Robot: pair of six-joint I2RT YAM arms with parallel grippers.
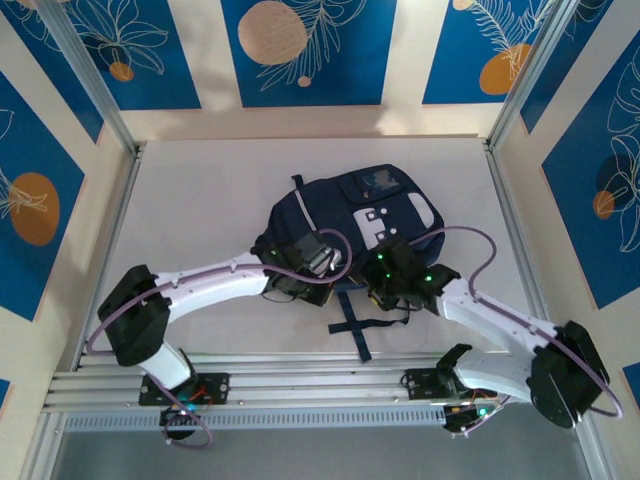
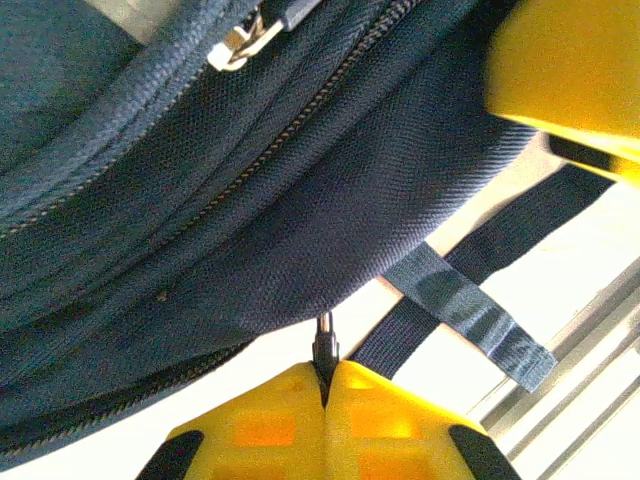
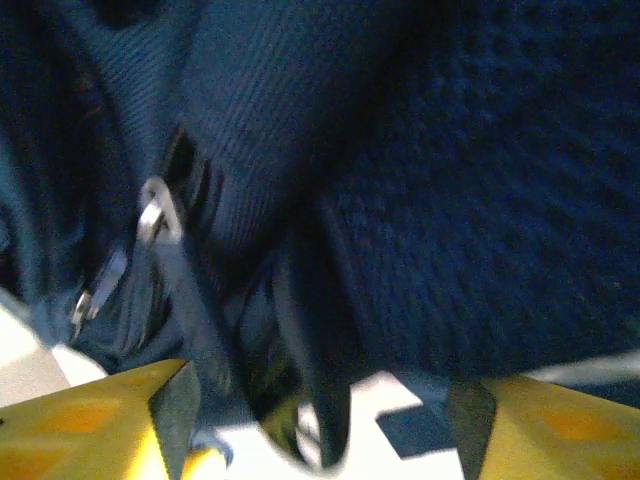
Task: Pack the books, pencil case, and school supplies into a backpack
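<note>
The navy backpack [image 1: 370,210] lies in the middle of the table, buckle patches up. My left gripper [image 1: 300,276] sits at its near left edge, shut on a small metal zipper pull [image 2: 323,345] that sticks out from between the yellow fingers [image 2: 325,378]. A second zipper slider [image 2: 240,45] rests higher on the bag [image 2: 200,200]. My right gripper [image 1: 386,280] is at the bag's near right edge, open, with dark fabric [image 3: 450,200] and hanging straps [image 3: 320,400] between its spread fingers [image 3: 320,425]. The books, pencil case and school supplies are out of view.
Dark straps [image 1: 355,325] trail from the bag toward the metal rail [image 1: 300,385] at the table's near edge. A strap with a grey tab [image 2: 470,300] lies just right of my left fingers. Frame posts [image 1: 520,100] stand at the back corners.
</note>
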